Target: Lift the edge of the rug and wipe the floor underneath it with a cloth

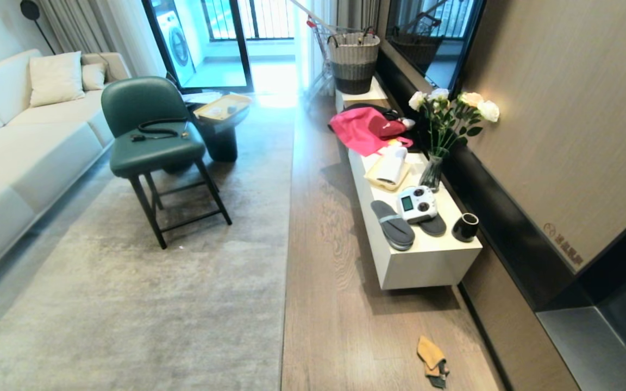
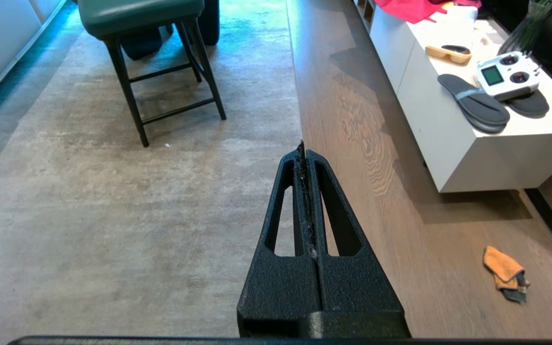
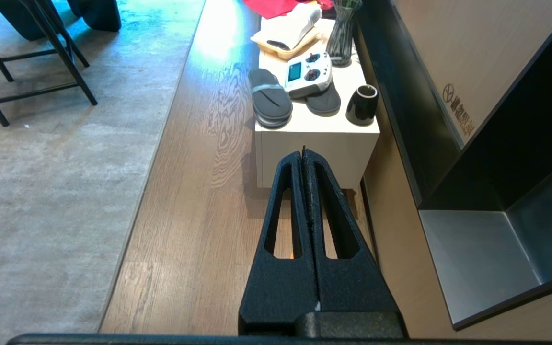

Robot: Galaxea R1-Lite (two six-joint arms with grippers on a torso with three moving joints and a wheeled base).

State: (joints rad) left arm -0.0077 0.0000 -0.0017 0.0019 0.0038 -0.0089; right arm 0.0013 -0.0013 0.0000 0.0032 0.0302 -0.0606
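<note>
Cloth waits on bare floor, both hands empty

Cloth (image 1: 432, 361) lies crumpled on the floor (image 1: 335, 304) near the white cabinet (image 1: 427, 260), well apart from the rug edge (image 1: 286, 271), which lies flat. The left hand (image 2: 304, 148) and right hand (image 3: 304, 152) hang with fingers pressed together, holding nothing, likely parked until the robot reaches the cloth.

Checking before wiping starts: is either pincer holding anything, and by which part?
Nothing is held. The left pincer and right pincer are shut and empty; the cloth lies on the floor.
</note>
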